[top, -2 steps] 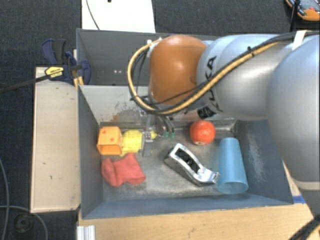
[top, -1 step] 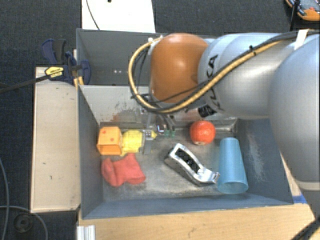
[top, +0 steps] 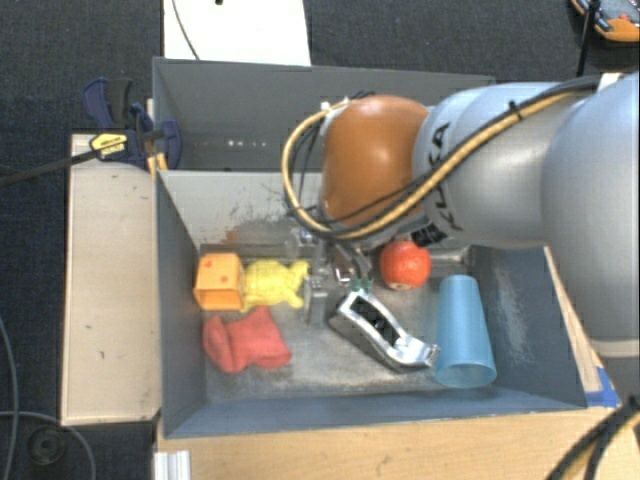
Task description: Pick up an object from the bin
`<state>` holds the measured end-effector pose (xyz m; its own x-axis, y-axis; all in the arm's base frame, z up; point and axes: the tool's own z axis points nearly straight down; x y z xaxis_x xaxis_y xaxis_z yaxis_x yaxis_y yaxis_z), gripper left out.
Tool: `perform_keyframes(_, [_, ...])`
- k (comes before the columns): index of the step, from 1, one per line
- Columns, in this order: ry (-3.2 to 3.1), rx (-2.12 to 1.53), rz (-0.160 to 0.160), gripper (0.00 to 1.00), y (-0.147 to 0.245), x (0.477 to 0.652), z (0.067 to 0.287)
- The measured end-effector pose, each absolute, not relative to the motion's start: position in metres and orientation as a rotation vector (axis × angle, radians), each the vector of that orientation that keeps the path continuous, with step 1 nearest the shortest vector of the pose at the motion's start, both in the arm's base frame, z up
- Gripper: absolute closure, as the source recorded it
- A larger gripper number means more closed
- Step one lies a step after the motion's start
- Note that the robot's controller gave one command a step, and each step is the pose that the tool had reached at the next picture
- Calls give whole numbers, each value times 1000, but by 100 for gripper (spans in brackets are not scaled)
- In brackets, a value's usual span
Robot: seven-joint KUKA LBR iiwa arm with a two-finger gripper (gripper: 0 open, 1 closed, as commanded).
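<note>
One arm (top: 520, 168) low, claw (top: 318, 293) btwn yellow toy (top: 272, 283) & silver tool (top: 385, 330), grip unclear

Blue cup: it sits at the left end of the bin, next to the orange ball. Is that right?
Not quite. The camera view shows the blue cup at the right end of the bin, not the left. It does sit next to the orange ball.
</note>
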<state>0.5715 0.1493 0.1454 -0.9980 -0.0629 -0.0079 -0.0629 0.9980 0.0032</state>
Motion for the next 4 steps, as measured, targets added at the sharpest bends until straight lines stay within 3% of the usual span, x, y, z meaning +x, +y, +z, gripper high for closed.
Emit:
perform_keyframes(2, [3129,263,-1,0,90,566,140])
perform_keyframes(3, [3135,25,7,0,63,566,105])
perform_keyframes(4, [3137,92,5,0,38,551,83])
